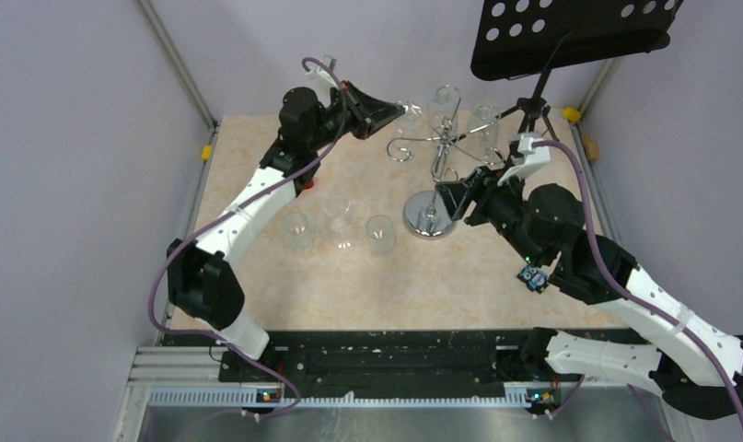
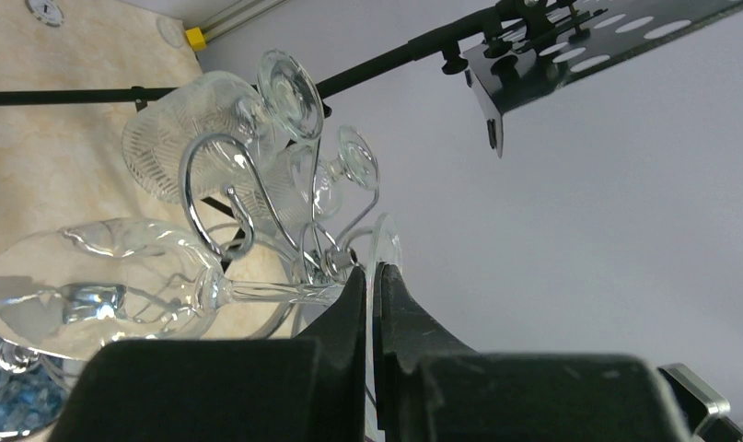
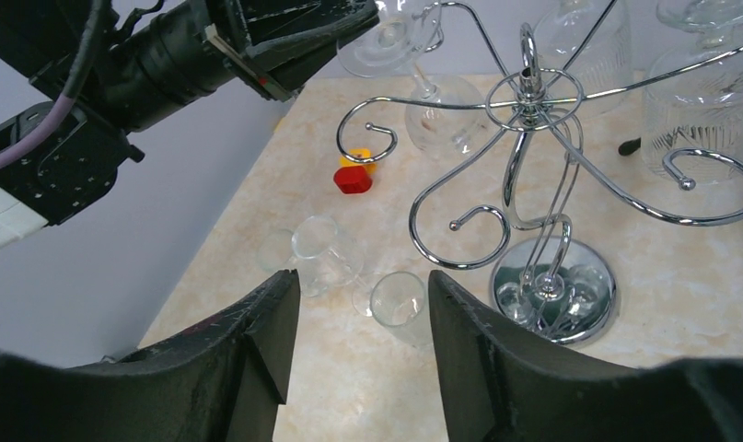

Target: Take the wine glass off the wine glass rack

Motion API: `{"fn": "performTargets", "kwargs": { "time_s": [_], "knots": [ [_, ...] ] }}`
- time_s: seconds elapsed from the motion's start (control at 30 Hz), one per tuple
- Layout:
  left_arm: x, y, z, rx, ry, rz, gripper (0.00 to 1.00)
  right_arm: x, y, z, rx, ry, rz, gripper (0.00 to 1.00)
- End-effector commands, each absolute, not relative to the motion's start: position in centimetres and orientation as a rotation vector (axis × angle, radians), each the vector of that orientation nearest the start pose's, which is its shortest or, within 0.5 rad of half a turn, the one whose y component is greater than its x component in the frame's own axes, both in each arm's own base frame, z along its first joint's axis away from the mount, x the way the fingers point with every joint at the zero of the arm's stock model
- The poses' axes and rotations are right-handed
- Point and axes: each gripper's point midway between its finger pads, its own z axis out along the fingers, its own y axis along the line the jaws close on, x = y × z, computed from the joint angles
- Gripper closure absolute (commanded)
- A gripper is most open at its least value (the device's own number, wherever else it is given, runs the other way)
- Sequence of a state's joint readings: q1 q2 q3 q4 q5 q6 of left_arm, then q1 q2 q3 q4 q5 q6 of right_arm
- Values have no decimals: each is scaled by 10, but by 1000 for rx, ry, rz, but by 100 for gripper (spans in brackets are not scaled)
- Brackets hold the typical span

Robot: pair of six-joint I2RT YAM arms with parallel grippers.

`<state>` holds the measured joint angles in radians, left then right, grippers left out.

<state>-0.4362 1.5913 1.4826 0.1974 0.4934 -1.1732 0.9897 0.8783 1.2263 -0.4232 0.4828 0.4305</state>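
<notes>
The chrome wine glass rack [image 1: 446,143] stands at the back of the table on its round disc base [image 1: 429,215]. A clear wine glass [image 2: 91,295] hangs bowl-down from one of the rack's curled arms [image 2: 197,175]. My left gripper [image 2: 375,276] is shut on the thin foot disc [image 2: 384,244] of that glass, at the rack's left side [image 1: 400,112]. My right gripper [image 3: 363,285] stands open with nothing between its fingers, just right of the rack's base [image 3: 551,285]. The right wrist view shows the held glass [image 3: 446,120] under the left gripper [image 3: 349,23].
Other glasses [image 1: 446,99] [image 1: 485,120] hang on the rack's far arms. Three glasses [image 1: 296,230] [image 1: 340,221] [image 1: 380,233] stand on the table left of the base. A black music stand [image 1: 570,37] rises at the back right. A red block [image 3: 353,180] lies near the left wall.
</notes>
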Motion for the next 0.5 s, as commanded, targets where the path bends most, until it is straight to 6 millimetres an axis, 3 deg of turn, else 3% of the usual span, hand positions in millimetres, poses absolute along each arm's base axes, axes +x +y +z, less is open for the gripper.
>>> {"fn": "performTargets", "kwargs": {
  "time_s": [0.0, 0.17, 0.33, 0.47],
  "knots": [
    [356, -285, 477, -93, 1528, -1574, 100, 213, 212, 420, -104, 1604, 746, 40],
    [344, -257, 481, -151, 1486, -1462, 100, 205, 222, 424, -183, 1530, 812, 31],
    [317, -222, 487, -220, 1412, -1350, 100, 196, 236, 429, -278, 1472, 873, 29],
    [289, -207, 489, -229, 1393, -1347, 100, 187, 254, 437, -400, 1390, 921, 28]
  ]
}}
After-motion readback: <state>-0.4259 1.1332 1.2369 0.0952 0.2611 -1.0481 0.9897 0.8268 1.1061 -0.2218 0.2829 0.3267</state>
